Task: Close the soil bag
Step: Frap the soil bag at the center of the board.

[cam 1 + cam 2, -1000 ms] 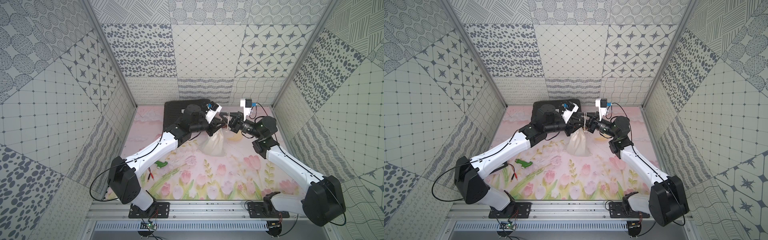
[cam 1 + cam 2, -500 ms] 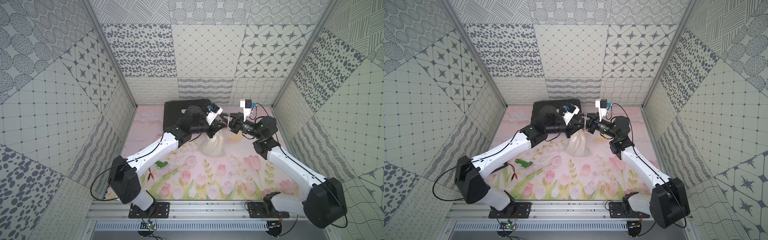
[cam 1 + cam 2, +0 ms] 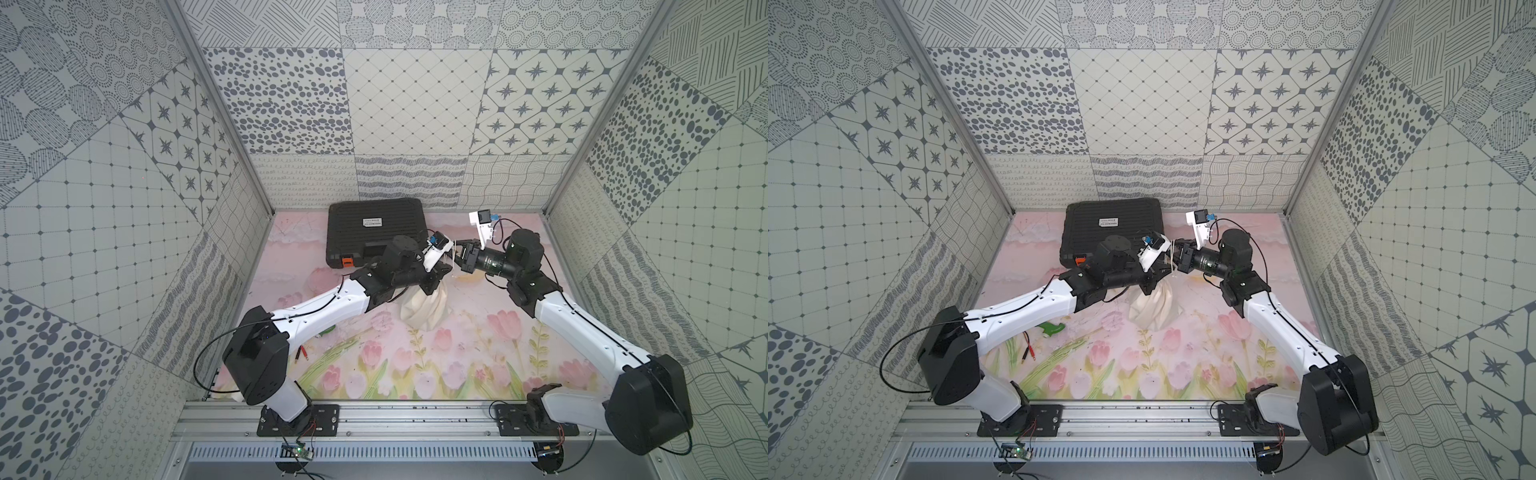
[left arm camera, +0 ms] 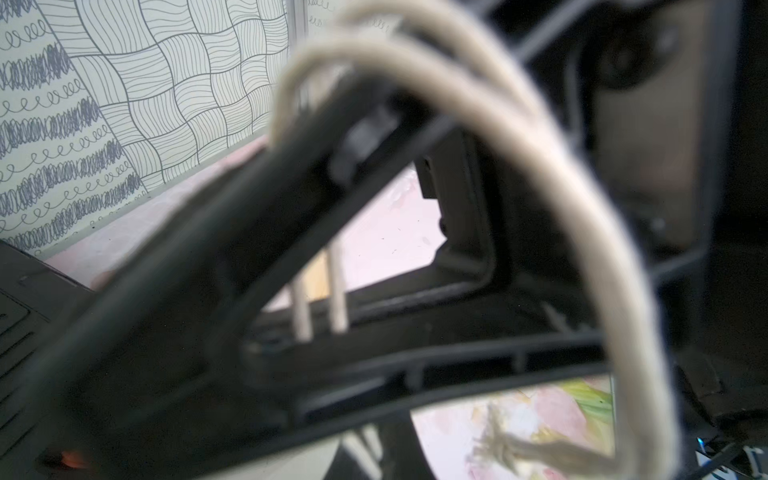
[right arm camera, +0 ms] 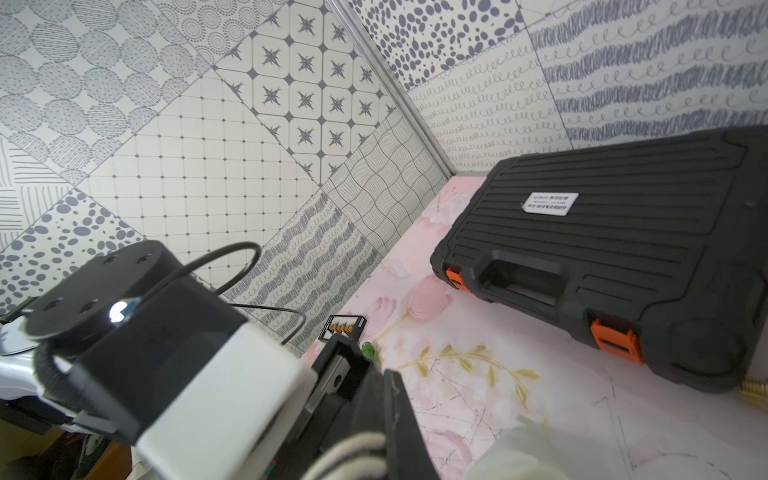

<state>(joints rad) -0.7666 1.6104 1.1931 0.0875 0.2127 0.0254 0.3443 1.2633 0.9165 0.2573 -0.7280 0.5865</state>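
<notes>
Now cords (image 3: 1172, 266) above the soil bag (image 3: 1156, 309) are looped over the right gripper's closed fingers; the left gripper (image 3: 1155, 280) is closed beside them.

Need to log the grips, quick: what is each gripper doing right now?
Left gripper: closed at the soil bag neck; what it pinches cannot be told.
Right gripper: closed, with the cords looped around its fingers above the bag's mouth.
</notes>
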